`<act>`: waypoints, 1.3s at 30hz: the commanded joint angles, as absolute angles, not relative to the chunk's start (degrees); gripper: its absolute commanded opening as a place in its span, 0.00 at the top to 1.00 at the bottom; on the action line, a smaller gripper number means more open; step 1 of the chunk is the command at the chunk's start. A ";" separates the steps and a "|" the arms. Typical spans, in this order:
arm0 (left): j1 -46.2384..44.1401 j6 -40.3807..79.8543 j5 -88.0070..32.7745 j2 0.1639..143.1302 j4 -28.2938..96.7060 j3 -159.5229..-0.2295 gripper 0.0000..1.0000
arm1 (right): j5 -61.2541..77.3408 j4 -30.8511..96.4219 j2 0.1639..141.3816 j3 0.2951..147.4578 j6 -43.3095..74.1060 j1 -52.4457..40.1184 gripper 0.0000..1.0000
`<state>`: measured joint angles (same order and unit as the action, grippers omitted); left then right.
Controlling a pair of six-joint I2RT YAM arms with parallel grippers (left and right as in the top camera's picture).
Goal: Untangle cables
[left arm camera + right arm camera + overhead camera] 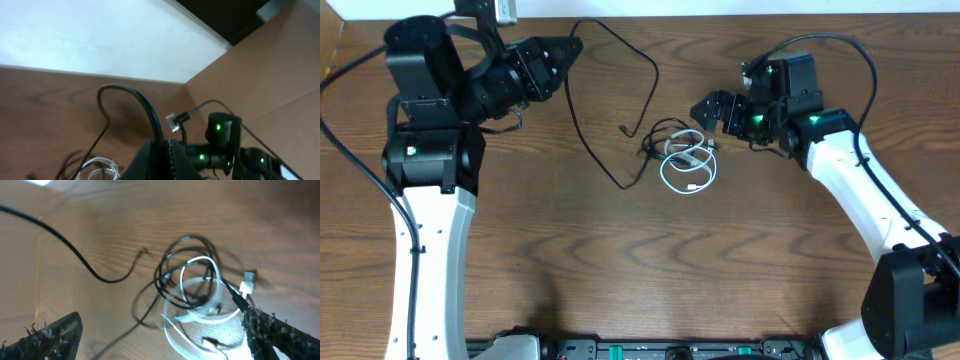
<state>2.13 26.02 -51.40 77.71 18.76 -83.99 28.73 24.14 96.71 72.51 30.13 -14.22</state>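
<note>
A thin black cable (654, 75) runs in a long loop from my left gripper (558, 55) down to a tangle (678, 143) at the table's middle. There it is wound with a coiled white cable (691, 180). In the left wrist view the left gripper (166, 155) is shut on the black cable (131, 93), which arcs up out of the jaws. The white coil (100, 167) lies below. My right gripper (712, 108) is open just right of the tangle. In the right wrist view it (165, 340) spreads over the white coil (202, 322) and the black loops (175, 265).
The table (620, 270) is dark wood, with a white wall along its far edge (90, 40). Thick black robot cords hang by the left arm (345, 130) and the right arm (865, 70). The right arm shows in the left wrist view (222, 145).
</note>
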 commanded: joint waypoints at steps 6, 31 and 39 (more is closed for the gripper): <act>-4.47 30.81 -61.21 76.93 14.24 -84.66 0.93 | 45.82 19.88 95.02 87.24 7.86 -16.12 0.03; -7.49 39.97 -65.56 76.93 14.46 -84.66 0.65 | 50.26 5.26 89.67 88.09 17.98 -17.74 0.99; -7.46 39.88 -65.56 76.93 14.46 -84.66 0.54 | 45.08 6.22 76.12 88.09 26.79 -11.00 0.99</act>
